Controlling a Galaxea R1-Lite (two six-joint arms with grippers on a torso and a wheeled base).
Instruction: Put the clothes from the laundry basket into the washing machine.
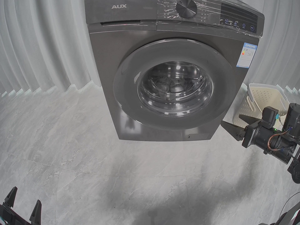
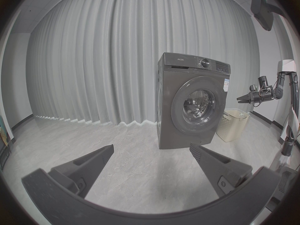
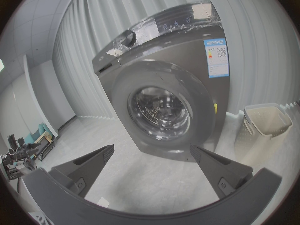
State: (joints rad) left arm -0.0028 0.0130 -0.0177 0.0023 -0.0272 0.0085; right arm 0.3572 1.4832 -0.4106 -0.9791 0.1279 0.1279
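While its fingers stand spread with nothing between them, the right gripper [image 1: 231, 120] hangs in the air to the right of the machine [image 1: 125, 78]. It is near the basket [image 1: 265, 99], higher than its rim, and points toward the machine's front. The left gripper [image 1: 26, 195] is likewise spread and bare, low at the robot's left over the floor [image 1: 93, 172] and well apart from the machine and basket.

The machine, a grey front loader, stands on the floor with its round door [image 1: 175, 85] shut, and the steel drum shows through the glass. A dial [image 1: 186, 7] sits on the top panel under clear film. A blue label [image 1: 247, 55] is stuck at the front's upper right.

The basket, cream and perforated, stands upright on the floor just beside the machine's right flank. Its inner wall shows, but its bottom is hidden, so I cannot tell what clothes lie in it. A pale pleated curtain [image 1: 40, 41] hangs behind both.
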